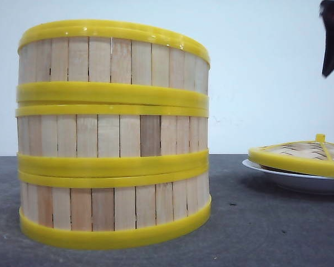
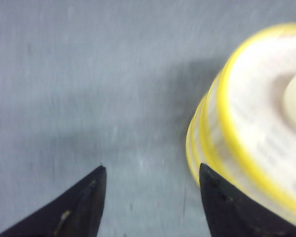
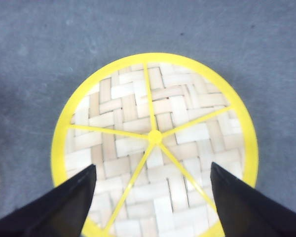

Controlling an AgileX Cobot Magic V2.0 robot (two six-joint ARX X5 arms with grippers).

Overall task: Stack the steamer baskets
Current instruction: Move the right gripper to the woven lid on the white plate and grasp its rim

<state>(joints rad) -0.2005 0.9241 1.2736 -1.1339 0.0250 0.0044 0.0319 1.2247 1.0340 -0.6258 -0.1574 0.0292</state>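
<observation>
Grey tabletop (image 1: 256,233) under a white wall carries the three steamer baskets (image 1: 113,133), stacked in one column on our left. Our left gripper (image 2: 152,170) hangs beside the stack, jaws spread wide, holding nothing and touching nothing. Our right gripper (image 3: 153,170) hovers over the woven lid (image 3: 155,143), which rests on a white plate (image 1: 289,179) to the right; its jaws are also wide apart and empty
</observation>
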